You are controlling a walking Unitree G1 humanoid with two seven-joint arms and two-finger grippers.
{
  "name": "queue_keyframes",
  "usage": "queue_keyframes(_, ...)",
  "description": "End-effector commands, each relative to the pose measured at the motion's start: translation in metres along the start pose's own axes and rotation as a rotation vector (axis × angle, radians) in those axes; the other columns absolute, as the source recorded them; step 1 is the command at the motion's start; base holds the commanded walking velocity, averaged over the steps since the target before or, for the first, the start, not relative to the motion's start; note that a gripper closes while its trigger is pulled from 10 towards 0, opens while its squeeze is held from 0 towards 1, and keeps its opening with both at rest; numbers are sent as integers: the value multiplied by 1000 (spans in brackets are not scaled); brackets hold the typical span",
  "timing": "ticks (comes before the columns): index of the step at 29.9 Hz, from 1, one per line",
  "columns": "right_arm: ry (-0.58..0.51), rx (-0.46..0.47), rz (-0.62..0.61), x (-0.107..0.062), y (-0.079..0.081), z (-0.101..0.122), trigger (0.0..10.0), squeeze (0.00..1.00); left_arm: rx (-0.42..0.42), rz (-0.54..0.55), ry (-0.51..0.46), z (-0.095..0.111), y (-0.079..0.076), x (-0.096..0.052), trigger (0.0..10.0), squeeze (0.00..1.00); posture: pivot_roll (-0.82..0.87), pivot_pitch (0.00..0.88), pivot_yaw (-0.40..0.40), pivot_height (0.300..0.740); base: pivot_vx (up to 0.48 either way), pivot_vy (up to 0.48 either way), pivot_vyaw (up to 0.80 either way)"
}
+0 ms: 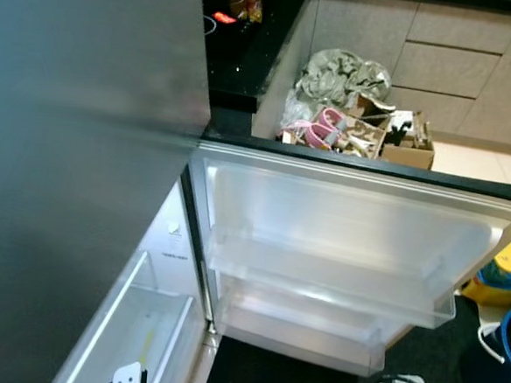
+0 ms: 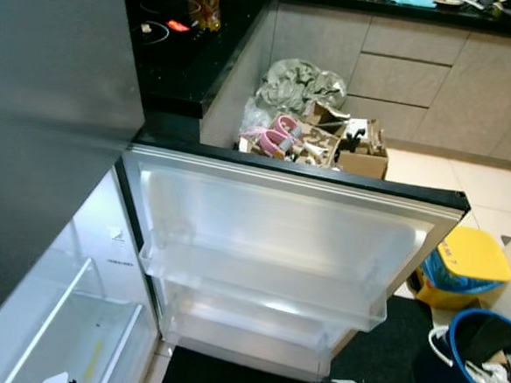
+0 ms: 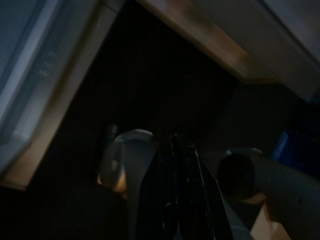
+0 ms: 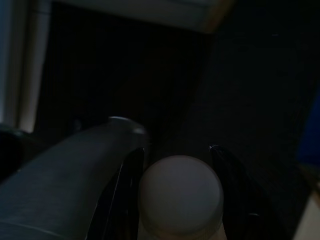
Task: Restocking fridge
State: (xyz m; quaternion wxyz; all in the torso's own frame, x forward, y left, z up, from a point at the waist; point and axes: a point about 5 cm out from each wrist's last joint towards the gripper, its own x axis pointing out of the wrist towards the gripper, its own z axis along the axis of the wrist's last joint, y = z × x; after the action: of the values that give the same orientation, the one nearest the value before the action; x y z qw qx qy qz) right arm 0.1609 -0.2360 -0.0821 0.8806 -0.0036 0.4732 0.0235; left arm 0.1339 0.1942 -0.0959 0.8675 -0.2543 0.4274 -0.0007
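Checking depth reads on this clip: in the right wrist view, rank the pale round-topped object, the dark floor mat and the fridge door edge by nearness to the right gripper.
1. The pale round-topped object, between the right gripper's fingers.
2. The dark floor mat, beyond the fingertips.
3. The fridge door edge, farthest, past the mat.

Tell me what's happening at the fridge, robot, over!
Right gripper low in shade, shut on pale round-topped object. Left gripper hangs idle, too dark to read. Fridge door open, its shelves bare. Nothing blocking the door.
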Motion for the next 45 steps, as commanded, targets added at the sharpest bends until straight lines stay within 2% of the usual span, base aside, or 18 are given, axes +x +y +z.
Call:
queue_keyframes(1, 25, 8, -10, -2, -3, -9, 10000, 0, -11, 10, 18, -6, 1, -2, 10000, 0, -40, 67, -3, 740, 0, 0, 0)
queue_keyframes(16, 17, 18, -14, -3, -4, -7, 10000, 0, -15, 9, 21, -7, -1, -1, 10000, 0, -45, 68, -6, 740, 0, 0, 0)
queue_keyframes(21, 6, 21, -24, -3, -8, -3, 10000, 0, 4, -31, 38, -9, -5, 0, 10000, 0, -47, 67, -8, 740, 0, -91, 0)
queue_keyframes(26, -5, 25, -29, -2, -9, 0, 10000, 0, -20, 9, 17, -7, -2, 0, 10000, 0, -48, 68, -7, 740, 0, -456, 0)
queue_keyframes(36, -54, -2, -17, -3, -16, 14, 10000, 0, -26, 13, 18, -8, -2, 0, 10000, 0, -46, 70, -11, 740, 0, 0, 0)
queue_keyframes(38, -78, -17, 26, -4, -16, 19, 10000, 0, -26, 13, 18, -8, -2, 0, 10000, 0, -46, 70, -11, 740, 0, 0, 0)
queue_keyframes(40, -156, -41, 261, -7, -12, 36, 10000, 0, -25, 16, 17, -8, -1, 0, 10000, 0, -45, 70, -10, 740, 0, 0, 0)
queue_keyframes(41, -169, -54, 321, -9, -11, 40, 10000, 0, -24, 16, 17, -8, -1, 0, 10000, 0, -45, 70, -10, 740, 0, 0, 0)
queue_keyframes(42, -169, -54, 321, -9, -11, 40, 10000, 0, -24, 16, 17, -8, -1, 0, 10000, 0, -45, 70, -10, 740, 0, 0, 0)
queue_keyframes(44, -212, -87, 475, -15, -14, 53, 10000, 0, -18, 18, 17, -8, -1, -1, 10000, 0, -51, 71, -6, 740, 0, 0, 0)
queue_keyframes(45, -212, -87, 475, -15, -14, 53, 10000, 0, -18, 18, 17, -8, -1, -1, 10000, 0, -51, 71, -6, 740, 0, 0, 0)
